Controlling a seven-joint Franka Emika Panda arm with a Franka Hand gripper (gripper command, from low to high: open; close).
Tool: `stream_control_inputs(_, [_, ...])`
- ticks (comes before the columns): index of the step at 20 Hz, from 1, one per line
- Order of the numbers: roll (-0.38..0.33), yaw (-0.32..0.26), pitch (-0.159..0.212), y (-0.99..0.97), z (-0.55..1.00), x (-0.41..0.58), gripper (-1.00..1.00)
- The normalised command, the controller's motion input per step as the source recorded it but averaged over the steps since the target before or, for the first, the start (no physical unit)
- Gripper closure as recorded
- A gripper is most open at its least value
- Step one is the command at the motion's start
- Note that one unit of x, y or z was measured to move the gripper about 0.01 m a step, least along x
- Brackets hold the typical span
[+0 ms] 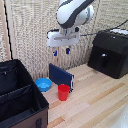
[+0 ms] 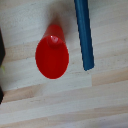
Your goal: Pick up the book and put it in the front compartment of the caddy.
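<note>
The book (image 1: 61,76) is a thin navy-blue hardcover standing on its edge on the wooden table, behind the red cup (image 1: 63,92). In the wrist view the book (image 2: 84,33) shows as a narrow blue strip beside the red cup (image 2: 52,56). My gripper (image 1: 61,50) hangs in the air above the book, apart from it, fingers spread and empty. Its fingers do not show in the wrist view. The caddy (image 1: 17,95), a black fabric box with dividers, sits at the exterior view's left.
A small blue bowl (image 1: 43,84) lies between the caddy and the cup. A black hard-shelled machine (image 1: 109,53) stands at the exterior view's right. A light panel wall runs behind the table.
</note>
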Motion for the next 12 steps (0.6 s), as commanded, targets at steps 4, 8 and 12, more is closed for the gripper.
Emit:
stream_control_inputs(4, [0.0,0.09,0.006,-0.18,-0.23,0.266,-1.0])
stream_control_inputs(8, [0.0,0.132,0.001,-0.2,-0.25,0.314,-1.0])
stream_control_inputs(12, [0.0,0.162,0.045,-0.17,-0.24,0.281,-1.0])
